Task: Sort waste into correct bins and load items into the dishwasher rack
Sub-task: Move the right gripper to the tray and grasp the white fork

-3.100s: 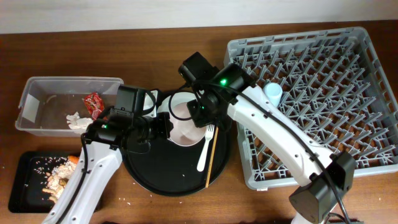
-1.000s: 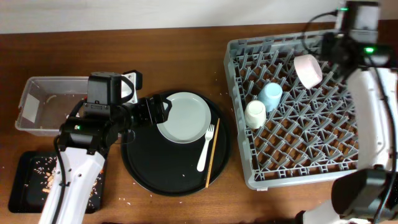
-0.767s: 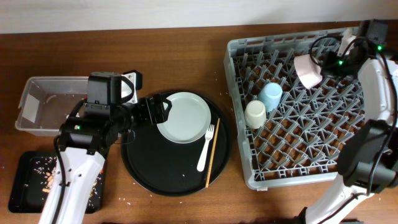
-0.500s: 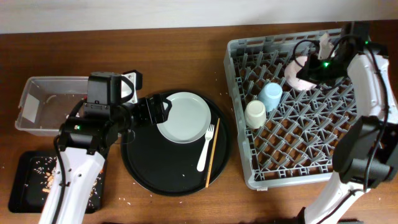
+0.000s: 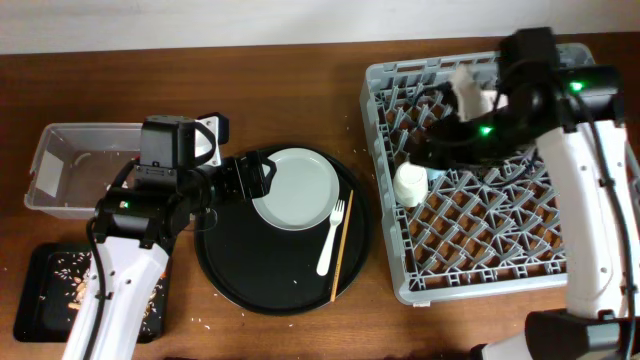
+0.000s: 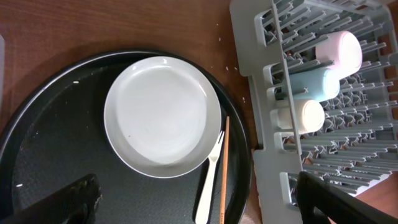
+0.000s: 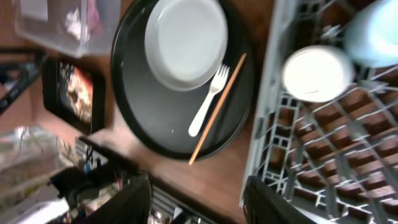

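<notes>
**Left gripper (image 5: 250,178) gaping wide by the plate (image 5: 296,188), right gripper (image 7: 198,185) hanging empty over the rack (image 5: 500,230)**

From above, the left one is hovering at the plate's left rim on the round black tray (image 5: 250,270). The fork (image 5: 331,240) and chopstick (image 5: 340,250) are lying side by side just right of it. The right arm (image 5: 578,170) is sprawling across the rack and blocking the light blue cup (image 6: 314,84). The cream cup (image 5: 410,183) and pink bowl (image 5: 468,88) are peeking out beside it. The clear tub (image 5: 75,165) and black bin tray (image 5: 22,300) are sitting far left.

Left wrist cam: fingers (image 6: 62,205) are spreading wide and gripping nothing, with the plate straight ahead and both cups and the bowl lining the rack's near edge.

Right wrist cam, blurry: fingers are standing apart with nothing between them.
</notes>
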